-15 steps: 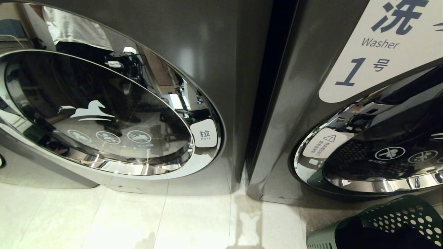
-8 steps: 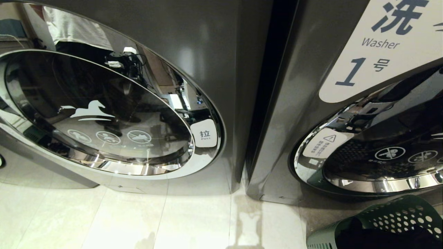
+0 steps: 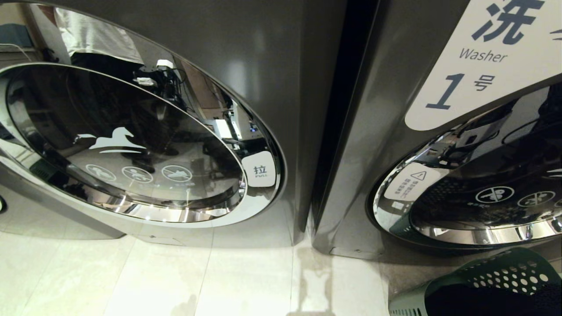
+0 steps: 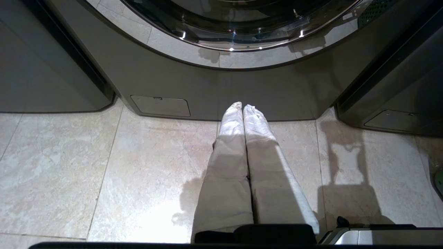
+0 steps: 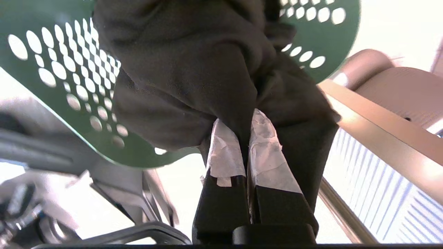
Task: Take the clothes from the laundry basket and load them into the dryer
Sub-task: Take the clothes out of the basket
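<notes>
1. Right wrist view: the right gripper (image 5: pixel 247 124) has its jaws pinched tight on a fold of a dark garment (image 5: pixel 187 69), whose bulk hangs in front of the tape-wrapped fingers (image 5: pixel 225 148).
2. The garment lies against the green laundry basket (image 5: pixel 62 90), whose wall is full of round holes; how far the cloth is out of the basket cannot be told from this view.
3. In the head view the same basket (image 3: pixel 491 281) sits at the lower right on the floor, just in front of the right-hand machine, with dark clothes (image 3: pixel 483 303) filling it.
4. The right-hand machine (image 3: pixel 364 153) carries a white label (image 3: pixel 483 61) reading "Washer" and a round door (image 3: pixel 483 206) with a shiny rim.
5. The left-hand machine (image 3: pixel 263 52) stands just beside it, a dark gap between them; its big round glass door (image 3: pixel 127 140) is shut, with a white pull tab (image 3: pixel 260 169) at its right edge.
6. Neither arm shows in the head view.
7. In the left wrist view the left gripper (image 4: pixel 243 107) hangs over the pale tiled floor (image 4: pixel 104 173), pointing at the base of a machine (image 4: pixel 242 86), its jaws pressed together and holding nothing.
8. The mirror-like door reflects a person in a white top (image 3: pixel 92 35).
</notes>
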